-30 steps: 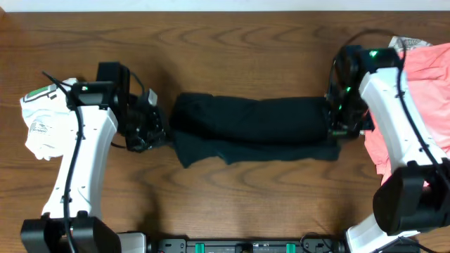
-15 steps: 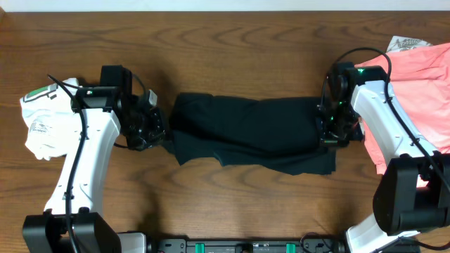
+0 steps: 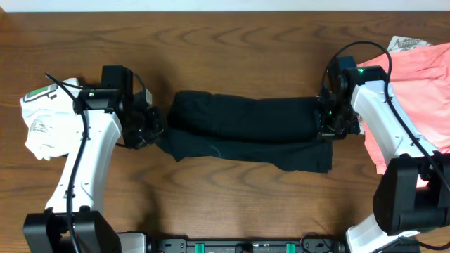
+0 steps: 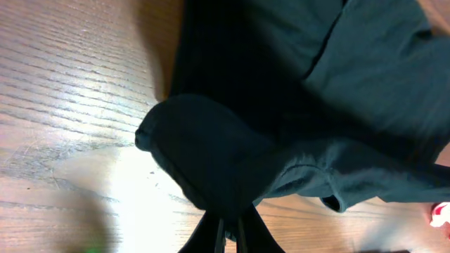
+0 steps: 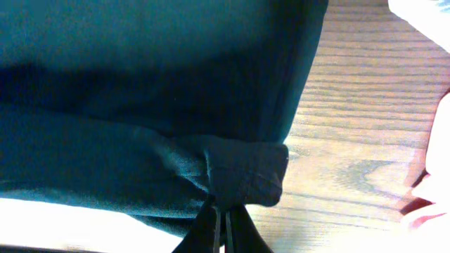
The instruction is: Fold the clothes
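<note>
Black shirt [image 3: 246,125] stretched between inward-angled arms, left fingers [image 4: 206,237] pinching one end, right fingers [image 5: 202,233] pinching the other

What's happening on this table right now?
Two arms are mid-fold on a black shirt stretched lengthwise across the wooden table. The left tool pinches its left end and the right tool its right end, both shut on fabric. A white printed garment lies far left, a salmon-pink garment far right.
</note>
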Tool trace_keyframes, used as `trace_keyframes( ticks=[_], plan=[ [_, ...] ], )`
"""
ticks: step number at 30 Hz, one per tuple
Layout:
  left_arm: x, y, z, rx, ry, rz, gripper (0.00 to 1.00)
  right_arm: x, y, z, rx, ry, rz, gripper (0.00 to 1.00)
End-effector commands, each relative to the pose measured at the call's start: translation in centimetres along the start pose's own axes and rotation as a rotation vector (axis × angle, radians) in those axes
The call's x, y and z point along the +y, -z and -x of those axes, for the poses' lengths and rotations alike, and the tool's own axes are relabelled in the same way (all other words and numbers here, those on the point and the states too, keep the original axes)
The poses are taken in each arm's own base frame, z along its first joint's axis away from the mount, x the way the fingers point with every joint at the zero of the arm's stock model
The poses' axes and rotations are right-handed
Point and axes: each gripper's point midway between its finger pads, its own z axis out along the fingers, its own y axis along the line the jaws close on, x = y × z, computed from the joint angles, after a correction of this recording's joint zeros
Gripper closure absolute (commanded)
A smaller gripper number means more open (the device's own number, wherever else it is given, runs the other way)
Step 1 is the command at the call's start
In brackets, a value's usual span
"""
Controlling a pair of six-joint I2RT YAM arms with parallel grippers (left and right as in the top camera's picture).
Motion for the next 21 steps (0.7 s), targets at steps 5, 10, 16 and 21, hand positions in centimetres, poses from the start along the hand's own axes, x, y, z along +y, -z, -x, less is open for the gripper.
trace_keyframes(
  ticks=[5,10,16,21],
  plan=[
    [1.1,-1.8,0.2,0.038,0.031,0.039,0.94,-0.2,0.0,0.2,-0.017,-0.026,0.008,0.99],
    [1.3,-3.0,1.0,0.044,0.034,0.04,0.94,-0.2,-1.0,0.3,-0.015,-0.032,0.008,0.98],
    [1.4,-4.3,2.1,0.039,0.032,0.039,0.94,-0.3,-2.8,0.8,-0.048,-0.031,0.011,0.99],
    [1.4,-5.0,2.9,0.025,0.026,0.034,0.94,-0.3,-3.6,2.5,-0.121,-0.035,0.012,0.99]
  ],
)
